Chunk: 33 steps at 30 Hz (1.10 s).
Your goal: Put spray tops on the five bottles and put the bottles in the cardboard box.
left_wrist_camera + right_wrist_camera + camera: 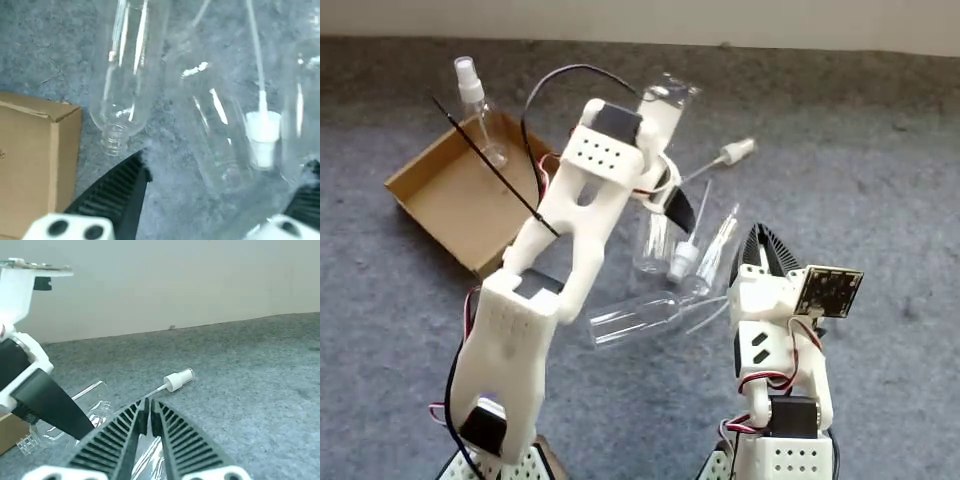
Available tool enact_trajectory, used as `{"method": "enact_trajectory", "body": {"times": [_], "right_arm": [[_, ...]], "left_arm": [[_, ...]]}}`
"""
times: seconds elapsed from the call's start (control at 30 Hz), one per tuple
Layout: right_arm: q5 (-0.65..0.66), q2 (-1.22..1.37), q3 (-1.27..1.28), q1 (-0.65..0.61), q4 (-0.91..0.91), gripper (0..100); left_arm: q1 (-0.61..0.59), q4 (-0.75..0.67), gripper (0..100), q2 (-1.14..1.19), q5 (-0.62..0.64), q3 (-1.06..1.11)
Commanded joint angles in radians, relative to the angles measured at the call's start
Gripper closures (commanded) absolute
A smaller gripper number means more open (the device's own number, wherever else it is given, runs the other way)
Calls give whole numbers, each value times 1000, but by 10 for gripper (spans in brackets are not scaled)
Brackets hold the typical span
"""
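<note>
Left gripper: jaws spread wide, holding nothing, hanging low over the cluster of clear bottles on the grey carpet. An open-necked bottle lies flat with its bare neck pointing toward one black finger, close to its tip but apart from it. A second bottle lies between the two fingers, and a spray top with its tube lies just beside that bottle; cannot tell whether the top is seated on a bottle. Cardboard box sits just beside the open-necked bottle, outside the jaws. Capped bottle stands upright at the box's far corner. Right gripper: jaws drawn together to a thin slit, nothing between them. A loose spray top lies on the carpet beyond its tips, well apart.
</note>
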Motion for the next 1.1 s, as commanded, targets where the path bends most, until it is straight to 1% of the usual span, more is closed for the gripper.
{"method": "enact_trajectory", "body": {"times": [0.0,0.13,0.27,0.47,0.67,0.73,0.87,1.07], "right_arm": [[5,-5,117,7,-30,993],[5,-5,117,7,-30,993],[5,-5,119,7,-30,993],[5,-4,119,7,-30,993],[5,-4,119,7,-30,993],[5,-4,119,7,-30,993],[6,-4,119,7,-30,993],[6,-4,119,7,-30,993]], "left_arm": [[-51,6,607,101,86,-186],[-41,12,607,200,91,-308],[-24,12,607,275,94,-372],[-13,12,607,360,94,-395],[-13,9,608,378,97,-395],[-13,6,637,378,97,-395],[-13,5,745,380,92,-395],[-4,12,760,380,92,-395]]}}
